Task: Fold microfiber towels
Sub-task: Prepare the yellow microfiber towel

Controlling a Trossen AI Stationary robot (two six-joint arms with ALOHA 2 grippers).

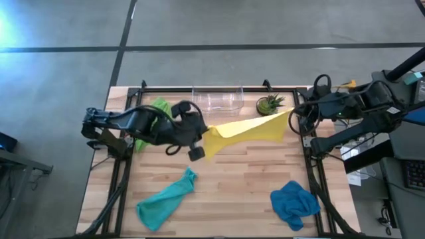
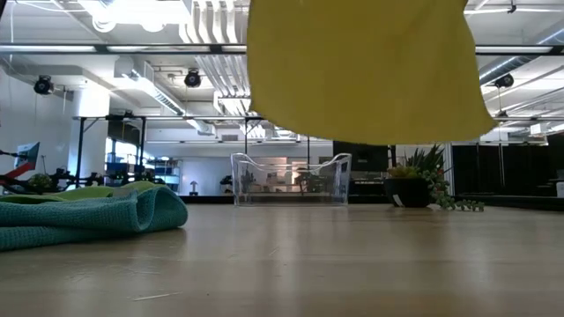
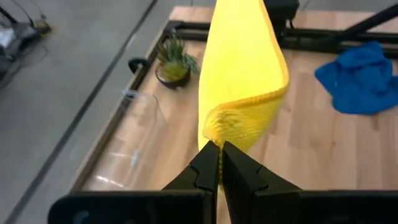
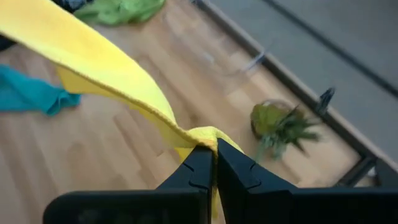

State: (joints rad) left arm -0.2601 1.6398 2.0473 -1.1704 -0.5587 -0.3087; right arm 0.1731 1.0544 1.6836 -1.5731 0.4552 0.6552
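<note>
we count four towels: the yellow towel (image 1: 249,128) hangs stretched above the tabletop's middle, the left gripper (image 3: 220,151) and right gripper (image 4: 215,150) each pinching one corner. the green towel (image 1: 154,118) lies near the far left corner, the teal towel (image 1: 165,199) near-left, the blue towel (image 1: 294,201) near-right. one clear bin (image 1: 218,98), holding nothing we can see, and one potted plant (image 1: 269,103) stand at the far edge.

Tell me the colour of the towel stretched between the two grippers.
Yellow. The towel hangs clear of the table, plainest in the low view.
</note>
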